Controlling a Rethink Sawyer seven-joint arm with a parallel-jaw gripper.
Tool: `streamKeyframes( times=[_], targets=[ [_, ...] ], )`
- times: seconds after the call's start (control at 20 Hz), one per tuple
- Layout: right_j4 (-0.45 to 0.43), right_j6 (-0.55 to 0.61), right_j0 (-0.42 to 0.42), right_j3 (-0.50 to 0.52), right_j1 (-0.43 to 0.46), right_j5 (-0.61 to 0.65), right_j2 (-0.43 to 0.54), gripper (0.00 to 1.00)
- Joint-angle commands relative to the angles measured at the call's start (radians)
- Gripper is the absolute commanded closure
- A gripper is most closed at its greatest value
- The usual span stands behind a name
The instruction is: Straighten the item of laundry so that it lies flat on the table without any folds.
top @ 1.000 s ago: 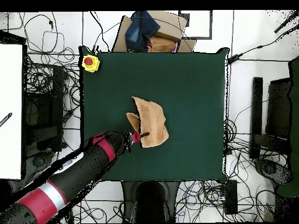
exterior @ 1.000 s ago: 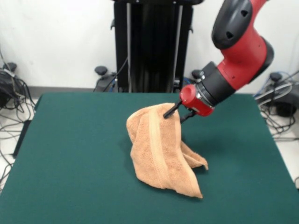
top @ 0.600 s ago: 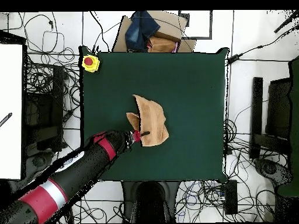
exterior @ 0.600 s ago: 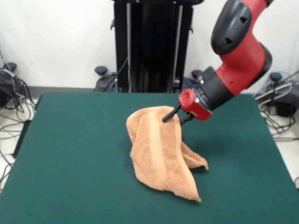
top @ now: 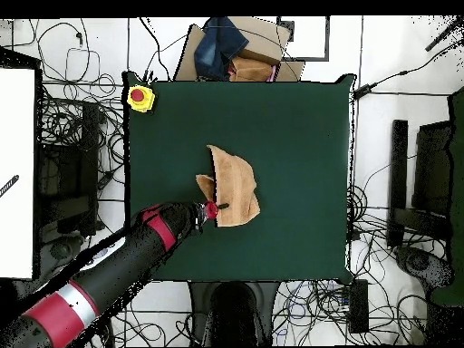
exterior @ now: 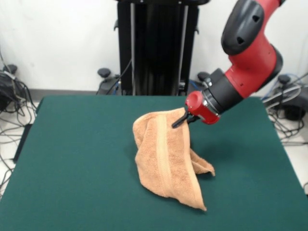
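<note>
The peach-orange towel (exterior: 166,159) is the item of laundry; it hangs in a folded, draped heap with one corner lifted and its lower end resting on the green table (exterior: 72,159). A woven band runs down its front. My gripper (exterior: 181,119) is shut on the raised upper corner, tilted in from the right. From overhead, the towel (top: 234,186) sits near the middle of the table (top: 299,136) and the gripper (top: 217,208) holds its edge nearest the arm.
A yellow box with a red button (top: 140,97) sits at one table corner. A cardboard box with clothes (top: 234,50) stands beyond the table edge. Cables cover the floor around the table.
The gripper has hardly moved in the front view; the towel's hanging shape has barely changed.
</note>
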Motion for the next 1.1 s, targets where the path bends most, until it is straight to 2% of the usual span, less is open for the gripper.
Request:
streamKeyframes(
  times=[0.05, 0.2, 0.4, 0.6, 0.85, 1.1],
  targets=[
    [0.080, 0.316, 0.012, -0.084, 0.019, 0.105, 0.045, 1.00],
    [0.057, 0.266, 0.006, -0.044, -0.037, 0.072, 0.090, 1.00],
    [0.015, 0.181, 0.005, 0.076, -0.202, 0.042, 0.195, 1.00],
    [0.005, 0.152, 0.025, 0.166, -0.347, 0.071, 0.261, 1.00],
    [0.004, 0.158, 0.033, 0.221, -0.424, 0.120, 0.297, 1.00],
    [0.017, 0.205, 0.062, 0.218, -0.429, 0.181, 0.291, 1.00]
  ],
)
